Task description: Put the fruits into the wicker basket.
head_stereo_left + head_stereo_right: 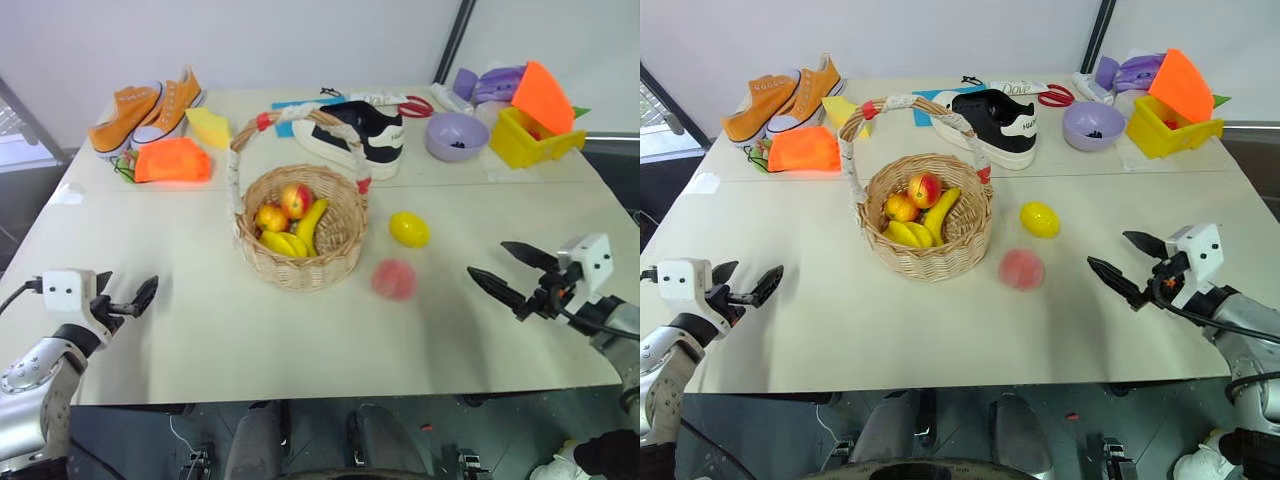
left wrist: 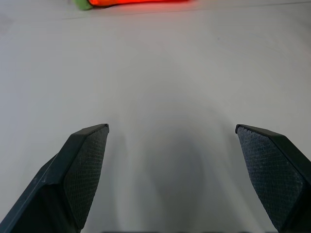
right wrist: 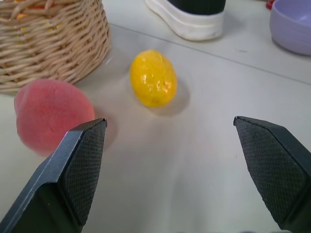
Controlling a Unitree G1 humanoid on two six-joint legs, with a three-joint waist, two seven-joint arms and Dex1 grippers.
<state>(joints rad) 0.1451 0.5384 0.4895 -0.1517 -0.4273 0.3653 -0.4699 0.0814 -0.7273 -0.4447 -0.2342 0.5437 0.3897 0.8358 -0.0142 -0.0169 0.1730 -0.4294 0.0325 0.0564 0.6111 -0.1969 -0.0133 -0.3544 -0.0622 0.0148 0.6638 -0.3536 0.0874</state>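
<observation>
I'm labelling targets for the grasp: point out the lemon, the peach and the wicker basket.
lemon (image 1: 409, 229): left eye view, middle of its yellow skin.
peach (image 1: 394, 279): left eye view, middle of its pink body.
wicker basket (image 1: 300, 268): left eye view, front woven wall.

Wicker basket (image 1: 300, 265) upright at frame centre on desk (image 1: 200, 320), tall white-wrapped handle with red bands, already holding bananas and apples. Glossy yellow lemon (image 1: 409, 229) just right of basket, on desk. Pinkish-red peach (image 1: 394, 279) lower right of basket, near lemon, apart from both.
</observation>
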